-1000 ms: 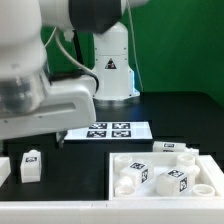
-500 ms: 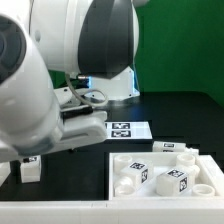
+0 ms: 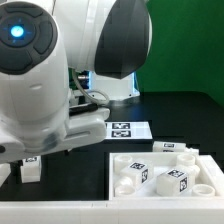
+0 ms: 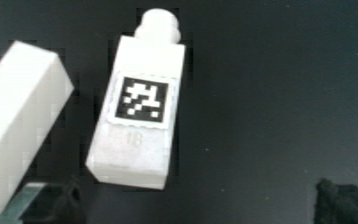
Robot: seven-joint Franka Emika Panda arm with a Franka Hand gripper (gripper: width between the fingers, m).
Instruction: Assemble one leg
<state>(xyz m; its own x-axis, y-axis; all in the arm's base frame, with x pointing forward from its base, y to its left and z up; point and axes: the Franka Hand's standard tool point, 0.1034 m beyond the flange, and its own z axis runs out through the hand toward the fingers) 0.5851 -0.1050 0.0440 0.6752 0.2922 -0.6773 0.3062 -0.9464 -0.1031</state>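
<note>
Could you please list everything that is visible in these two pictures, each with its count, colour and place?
leg: one, white with a black-and-white tag, on the table below the wrist camera
white block: one, plain white, beside the leg, not touching it
marker board: one, white with black tags, flat on the table behind the tray-like part
tray-like part: one, white, exterior view's lower right
small parts: several, white, some tagged, in and on the tray-like part; exact count unclear
table: one, black
backdrop: green, behind
arm: one, white, exterior view's left
pincer: one, dark, open, over the leg
</note>
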